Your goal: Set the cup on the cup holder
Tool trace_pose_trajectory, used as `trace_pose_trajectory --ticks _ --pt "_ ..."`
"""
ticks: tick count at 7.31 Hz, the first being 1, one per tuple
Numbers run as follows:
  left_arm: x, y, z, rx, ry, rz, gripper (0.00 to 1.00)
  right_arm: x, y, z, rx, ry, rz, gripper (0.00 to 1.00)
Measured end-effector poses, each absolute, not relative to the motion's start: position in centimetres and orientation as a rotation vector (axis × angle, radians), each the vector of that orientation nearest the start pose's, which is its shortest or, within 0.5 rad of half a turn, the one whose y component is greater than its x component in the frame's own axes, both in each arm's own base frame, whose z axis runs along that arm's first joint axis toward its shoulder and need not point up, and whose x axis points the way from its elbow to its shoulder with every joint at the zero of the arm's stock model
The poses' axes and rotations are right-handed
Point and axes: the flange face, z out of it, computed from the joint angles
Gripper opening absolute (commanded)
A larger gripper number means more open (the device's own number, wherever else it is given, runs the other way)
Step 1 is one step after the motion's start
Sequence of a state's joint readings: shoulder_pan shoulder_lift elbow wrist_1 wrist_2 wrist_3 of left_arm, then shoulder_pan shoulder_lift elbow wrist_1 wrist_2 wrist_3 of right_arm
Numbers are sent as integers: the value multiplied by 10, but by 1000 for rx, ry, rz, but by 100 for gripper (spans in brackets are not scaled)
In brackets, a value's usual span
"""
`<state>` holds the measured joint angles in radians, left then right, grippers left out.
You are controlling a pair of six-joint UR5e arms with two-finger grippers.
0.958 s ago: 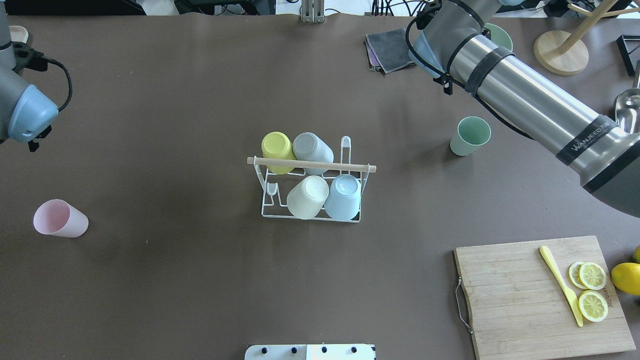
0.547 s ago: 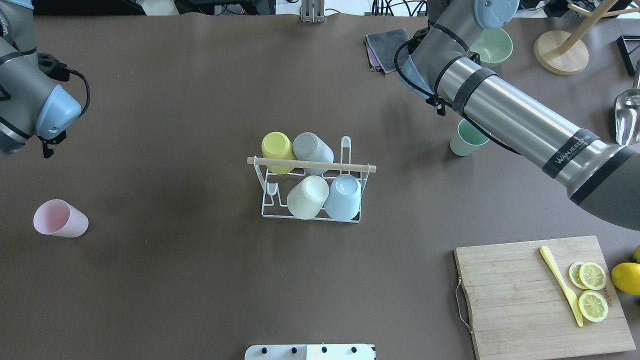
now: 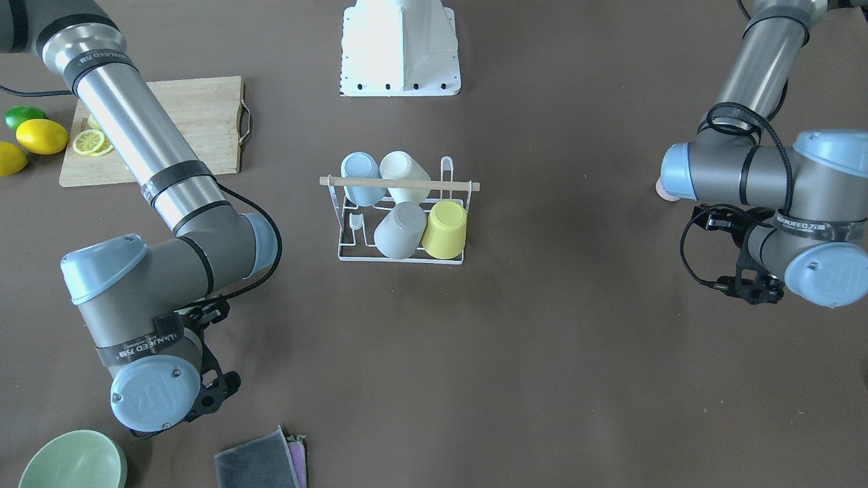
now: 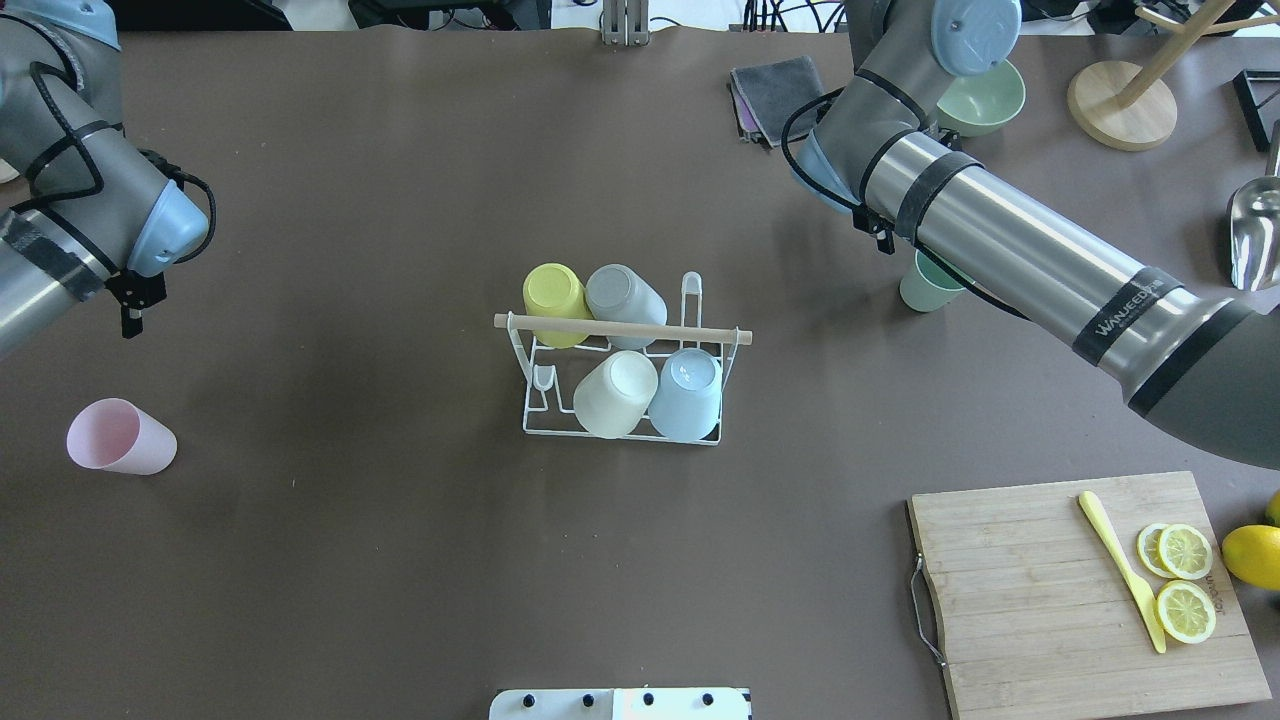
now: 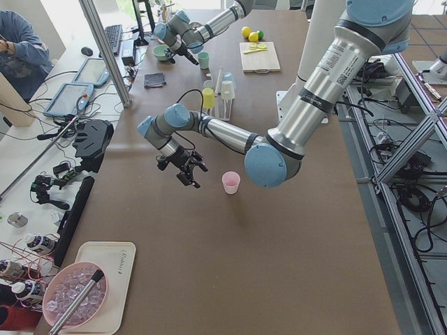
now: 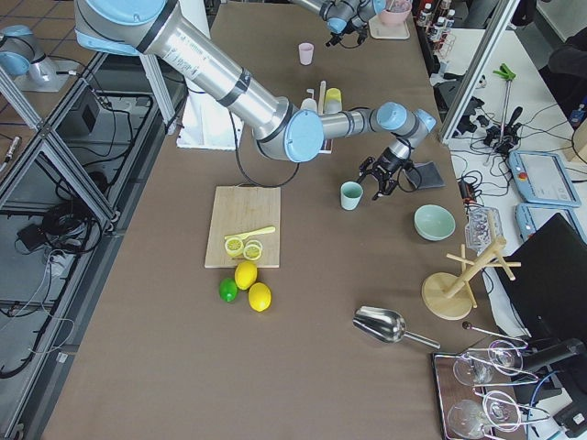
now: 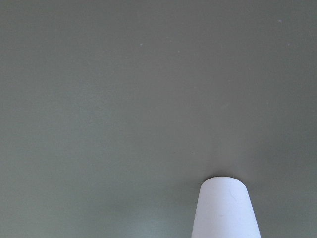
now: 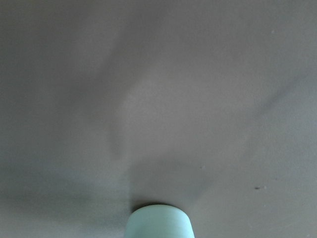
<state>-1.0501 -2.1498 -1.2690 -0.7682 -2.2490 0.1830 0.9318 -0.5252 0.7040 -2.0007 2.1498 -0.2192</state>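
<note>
The white wire cup holder (image 4: 534, 398) with its wooden rod stands mid-table and carries a yellow, a grey, a cream and a blue cup upside down. A pink cup (image 4: 120, 437) stands on the left; it also shows in the left wrist view (image 7: 225, 210). A green cup (image 4: 920, 290) stands on the right, half under my right arm, and shows in the right wrist view (image 8: 158, 223). My left gripper (image 4: 128, 305) hangs behind the pink cup, fingers spread and empty. My right gripper (image 4: 880, 235) hangs just behind the green cup, fingers spread and empty.
A wooden cutting board (image 4: 1050, 620) with lemon slices and a yellow knife lies front right, lemons beside it. A green bowl (image 4: 990, 100), folded cloths (image 4: 775, 95), a wooden stand (image 4: 1120, 105) and a metal scoop (image 4: 1255, 230) sit at the back right.
Both arms have swung inward. The left wrist moved right and nearer the pink cup. The right wrist moved lower and now covers part of the green cup.
</note>
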Motion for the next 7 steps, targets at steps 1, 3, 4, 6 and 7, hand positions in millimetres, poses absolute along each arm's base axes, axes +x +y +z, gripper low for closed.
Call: trace_pose_trajectory --ticks 1,3,4,6,7 --pt "276 -606 530 -636 589 491 99 -436 -711 413 -388 -518 -769 100" --pt "299 -600 529 -670 598 510 99 -447 -706 414 -422 -505 -794 100" --pt "314 -593 525 -694 603 537 99 -452 -702 416 -434 -492 -812 100" --pt "330 -578 519 -760 602 595 99 -459 -697 421 -446 -452 -864 100" --pt "336 -572 516 -781 586 613 99 -462 -694 426 -455 -434 -888 100"
